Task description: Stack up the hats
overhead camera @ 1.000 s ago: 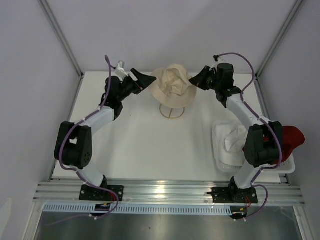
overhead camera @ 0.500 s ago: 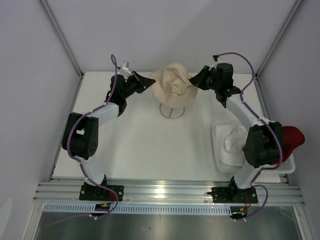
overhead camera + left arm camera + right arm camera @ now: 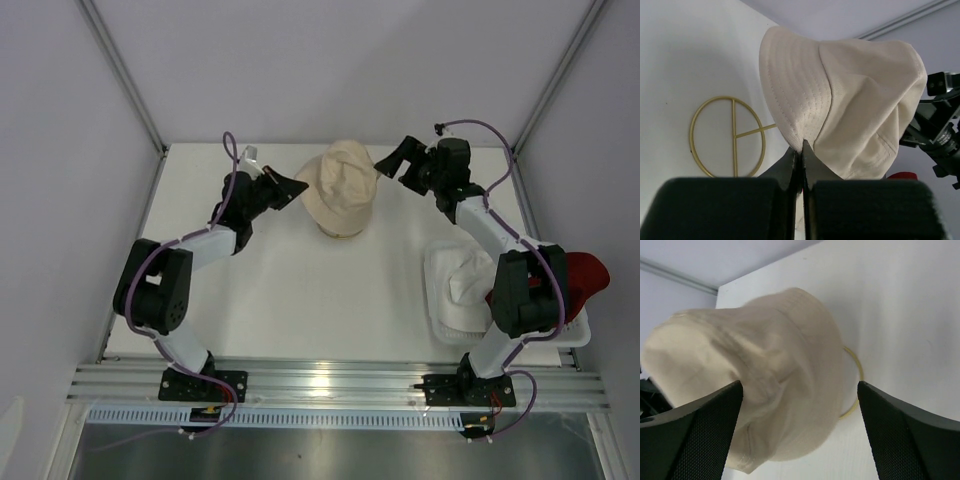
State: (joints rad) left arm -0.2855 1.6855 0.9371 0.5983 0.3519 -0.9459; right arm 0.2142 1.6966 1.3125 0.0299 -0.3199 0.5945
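A cream-white hat (image 3: 340,188) hangs over the gold wire stand at the back of the table, and its crown droops. My left gripper (image 3: 296,187) is shut on the left edge of this hat's brim (image 3: 799,131); its fingertips (image 3: 801,147) pinch the stitched fabric. My right gripper (image 3: 393,164) stands open just right of the hat, its fingers (image 3: 715,415) spread wide without touching it. A dark red hat (image 3: 586,274) lies at the far right, partly behind the right arm.
The gold ring base (image 3: 727,135) of the stand rests on the table under the hat, and an arc of the gold ring base (image 3: 858,371) shows past the brim. A white mesh basket (image 3: 440,300) at the right holds pale crumpled fabric (image 3: 465,283).
My left gripper has shut on the cream hat's brim. My right gripper has opened and let go of the other side. The hat has sunk lower over the stand.
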